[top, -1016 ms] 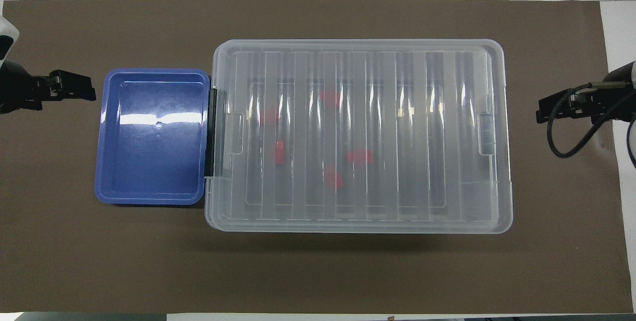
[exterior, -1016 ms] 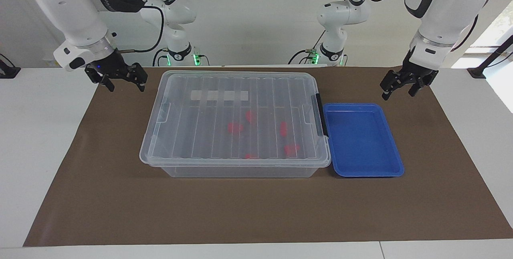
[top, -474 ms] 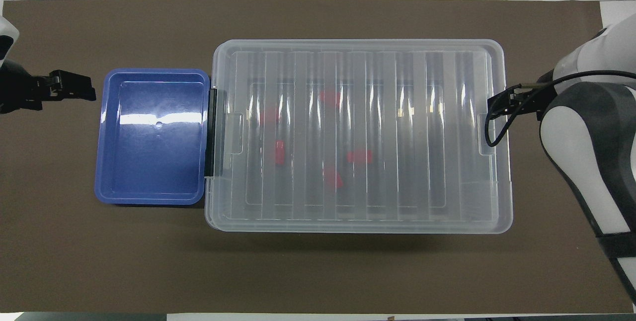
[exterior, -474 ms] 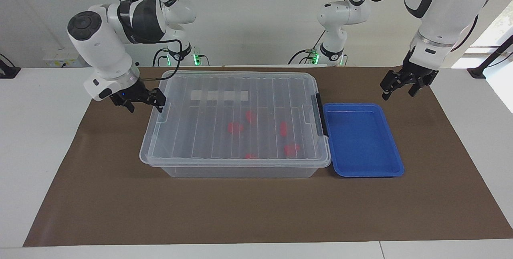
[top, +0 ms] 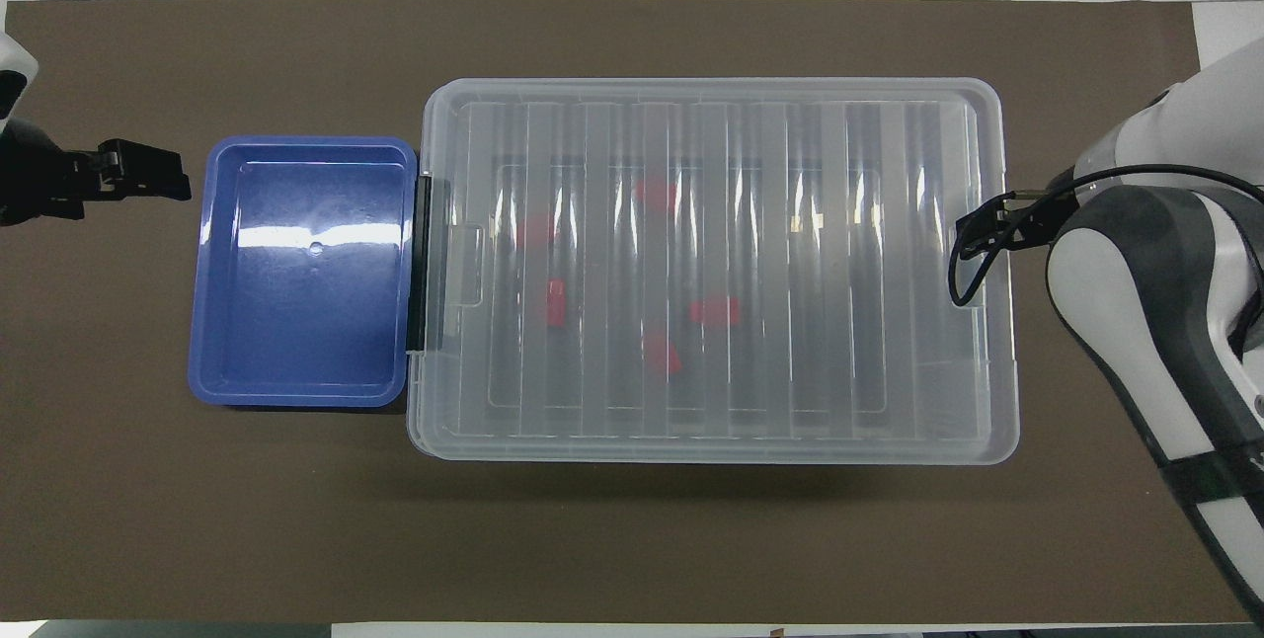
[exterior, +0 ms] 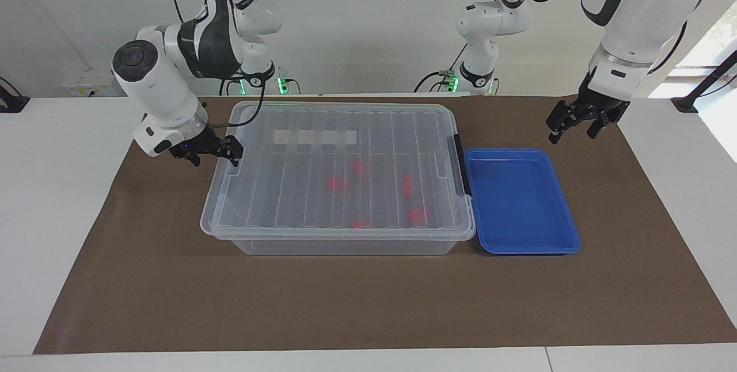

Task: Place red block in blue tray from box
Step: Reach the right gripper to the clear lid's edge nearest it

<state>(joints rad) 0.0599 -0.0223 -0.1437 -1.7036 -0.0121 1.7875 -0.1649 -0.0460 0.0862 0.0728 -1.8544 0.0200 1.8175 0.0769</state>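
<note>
Basically nothing done yet imo: big clear plastic storage box (exterior: 338, 179) has its ribbed lid on, shallow blue plastic tray (exterior: 521, 200) touching its black-clip end has nothing in it. Left to right in the facing view: right gripper (exterior: 214, 150) w/ jaws released sits right at the box's lid edge, prob going for that end's latch. Small red oblong plastic block (exterior: 407, 185) lies inside under the lid, w/ other red pieces, well apart from both jaws. Left gripper (exterior: 578, 122) waits, jaws released, near the tray's corner. Left to do: unlatch, lift lid, pick, drop in tray
</note>
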